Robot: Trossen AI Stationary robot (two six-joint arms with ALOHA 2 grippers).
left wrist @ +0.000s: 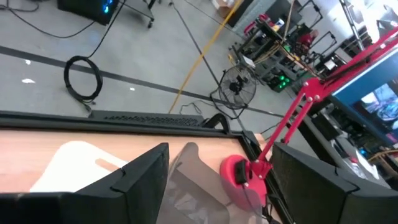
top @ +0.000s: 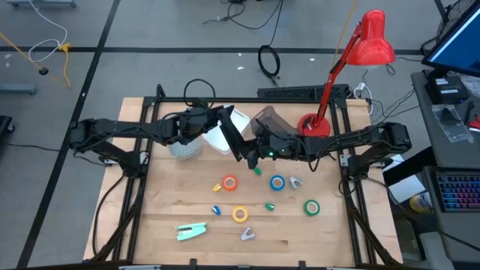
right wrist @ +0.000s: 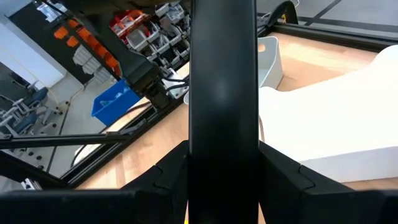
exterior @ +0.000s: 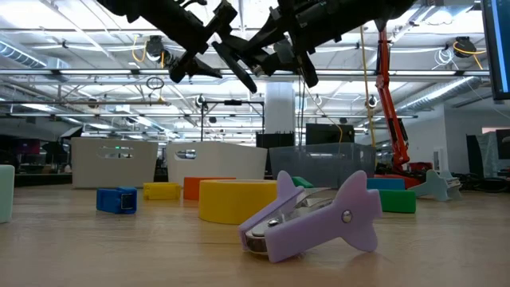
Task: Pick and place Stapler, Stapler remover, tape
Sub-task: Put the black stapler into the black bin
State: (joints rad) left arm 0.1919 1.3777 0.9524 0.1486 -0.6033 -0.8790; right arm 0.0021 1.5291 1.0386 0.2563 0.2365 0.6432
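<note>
My right gripper [top: 253, 150] hangs over the table's far middle, shut on a long black thing [top: 232, 139] that looks like a stapler. My left gripper [top: 223, 124] is just left of it, open, with nothing between its fingers [left wrist: 221, 158]. On the table lie a mint stapler [top: 191, 231], a lilac stapler remover [top: 247, 234] [exterior: 311, 215] and a second remover [top: 295, 182]. Also lying flat are the orange [top: 229, 182], blue [top: 277, 182], yellow [top: 239, 214] and green [top: 311, 207] tape rolls. My right gripper pinches the long black thing between its two fingers, somewhere along its length [right wrist: 224, 143]. The fingers come nearly level from the table's right side and lie across it. It is lifted clear of the table. Which part of it the fingers are on, I cannot tell.
A white bin [top: 227, 133], a translucent tub [top: 186, 148] and a clear container [top: 268, 120] stand at the far side, beside a red lamp's base [top: 313, 124]. Small coloured blocks [top: 217, 211] lie among the tape rolls. The near right of the tabletop is bare wood.
</note>
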